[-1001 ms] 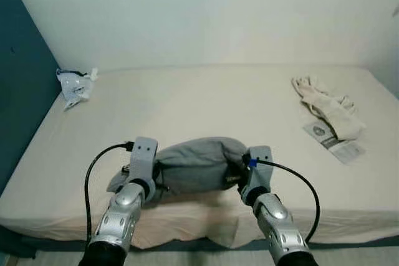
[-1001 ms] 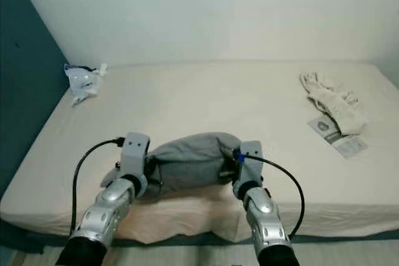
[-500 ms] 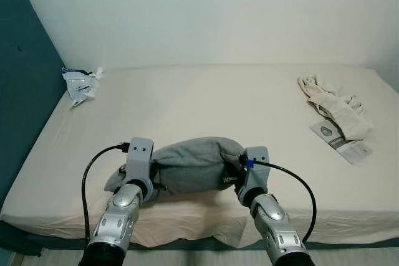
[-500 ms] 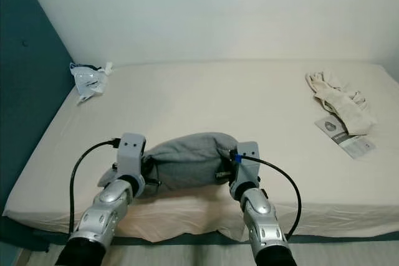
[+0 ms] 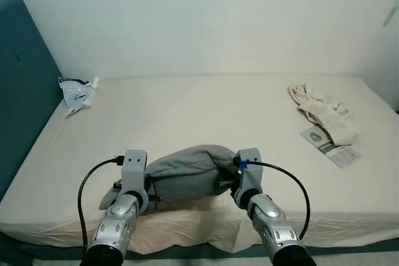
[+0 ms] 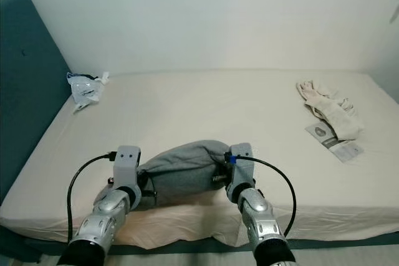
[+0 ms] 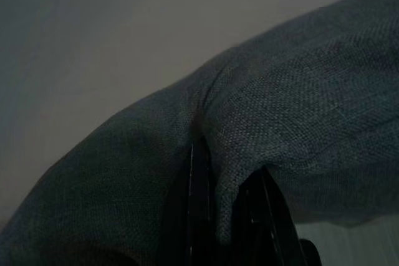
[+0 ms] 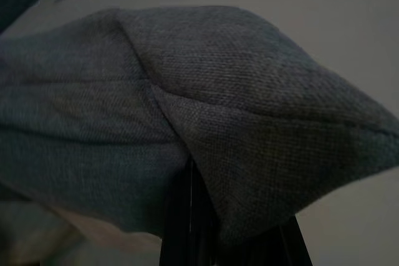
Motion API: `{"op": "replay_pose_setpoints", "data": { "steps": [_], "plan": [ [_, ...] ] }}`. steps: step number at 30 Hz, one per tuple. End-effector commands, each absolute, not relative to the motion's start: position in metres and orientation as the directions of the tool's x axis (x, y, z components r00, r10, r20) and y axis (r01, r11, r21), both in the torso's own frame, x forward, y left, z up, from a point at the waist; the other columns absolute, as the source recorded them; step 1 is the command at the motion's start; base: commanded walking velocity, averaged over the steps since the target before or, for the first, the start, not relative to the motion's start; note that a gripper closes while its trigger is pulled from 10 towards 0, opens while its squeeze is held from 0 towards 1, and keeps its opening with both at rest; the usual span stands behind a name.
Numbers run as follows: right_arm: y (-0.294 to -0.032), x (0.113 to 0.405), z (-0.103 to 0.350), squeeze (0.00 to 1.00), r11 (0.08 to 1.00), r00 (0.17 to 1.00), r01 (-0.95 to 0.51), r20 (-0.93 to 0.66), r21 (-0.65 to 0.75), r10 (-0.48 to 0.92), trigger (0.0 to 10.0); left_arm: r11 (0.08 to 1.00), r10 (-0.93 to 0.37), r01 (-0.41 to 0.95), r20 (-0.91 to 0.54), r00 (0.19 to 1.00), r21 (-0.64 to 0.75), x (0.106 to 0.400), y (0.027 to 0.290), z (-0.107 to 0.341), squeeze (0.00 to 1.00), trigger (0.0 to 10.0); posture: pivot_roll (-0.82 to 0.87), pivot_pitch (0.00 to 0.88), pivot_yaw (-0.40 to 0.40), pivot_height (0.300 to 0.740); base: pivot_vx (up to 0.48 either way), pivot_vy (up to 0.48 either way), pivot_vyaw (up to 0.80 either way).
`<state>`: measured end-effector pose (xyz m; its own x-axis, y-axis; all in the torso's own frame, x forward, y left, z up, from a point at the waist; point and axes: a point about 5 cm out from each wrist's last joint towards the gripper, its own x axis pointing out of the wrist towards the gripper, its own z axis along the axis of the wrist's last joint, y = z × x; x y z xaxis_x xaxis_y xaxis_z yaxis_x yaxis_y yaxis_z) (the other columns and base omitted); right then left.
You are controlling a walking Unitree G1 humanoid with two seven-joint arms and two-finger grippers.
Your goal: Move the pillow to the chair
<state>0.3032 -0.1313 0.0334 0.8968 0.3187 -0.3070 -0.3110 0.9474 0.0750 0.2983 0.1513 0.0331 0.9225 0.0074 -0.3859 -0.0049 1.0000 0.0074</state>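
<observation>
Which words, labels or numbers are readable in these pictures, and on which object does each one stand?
None can be read.
White printed leaflet on the beige bed: round mark and print, too small.
Crumpled clear plastic bag by the teal headboard: dark marks, too blurred.

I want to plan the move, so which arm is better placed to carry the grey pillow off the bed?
Neither alone. The left gripper pinches one end of the grey pillow, the right gripper the other, and together they already hold it up off the bed.
</observation>
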Motion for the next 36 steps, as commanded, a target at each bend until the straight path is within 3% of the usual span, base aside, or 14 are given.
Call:
{"op": "replay_pose_setpoints", "data": {
  "steps": [1, 2, 5, 11, 17, 25, 36],
  "plan": [
    [-0.141, 0.309, 0.041, 0.0, 0.958, 0.92, -0.282, -0.27, 0.055, 0.286, 10.0, 0.992, 0.124, -0.115, -0.375, 0.919, 0.045, 0.294, 0.171, 0.031, 0.0, 10.0, 0.01, 0.069, -0.025, 0.74, 0.0, 0.0, 0.0],
    [-0.129, 0.312, 0.044, 0.0, 0.941, 0.905, -0.336, -0.263, 0.038, 0.334, 10.0, 0.98, 0.196, -0.195, -0.324, 0.926, 0.035, 0.292, 0.172, 0.036, 0.0, 10.0, 0.01, 0.074, -0.032, 0.74, 0.0, 0.0, 0.0],
    [-0.124, 0.313, 0.044, 0.0, 0.93, 0.896, -0.365, -0.262, 0.029, 0.36, 10.0, 0.978, 0.205, -0.205, -0.321, 0.925, 0.034, 0.291, 0.171, 0.037, 0.0, 10.0, 0.01, 0.074, -0.032, 0.74, 0.0, 0.0, 0.0],
    [-0.124, 0.307, 0.04, 0.0, 0.927, 0.892, -0.373, -0.266, 0.023, 0.366, 10.0, 0.983, 0.184, -0.172, -0.305, 0.934, 0.068, 0.289, 0.171, 0.037, 0.0, 10.0, 0.02, 0.077, -0.035, 0.74, 0.0, 0.0, 0.0],
    [-0.134, 0.306, 0.038, 0.0, 0.947, 0.918, -0.322, -0.247, -0.008, 0.311, 10.0, 0.993, 0.069, -0.092, -0.272, 0.96, -0.072, 0.29, 0.161, 0.04, 0.0, 10.0, 0.03, 0.078, -0.028, 0.74, 0.0, 0.0, 0.0],
    [-0.14, 0.305, 0.037, 0.0, 0.955, 0.922, -0.295, -0.25, 0.042, 0.295, 10.0, 0.999, 0.044, -0.049, -0.232, 0.972, -0.016, 0.289, 0.16, 0.045, 0.0, 10.0, 0.02, 0.091, -0.016, 0.74, 0.0, 0.0, 0.0],
    [-0.134, 0.308, 0.04, 0.0, 0.95, 0.923, -0.299, -0.226, 0.085, 0.311, 10.0, 0.999, 0.048, -0.052, -0.241, 0.969, -0.011, 0.291, 0.162, 0.044, 0.0, 10.0, 0.02, 0.071, 0.001, 0.74, 0.0, 0.0, -0.8]
  ]
}}
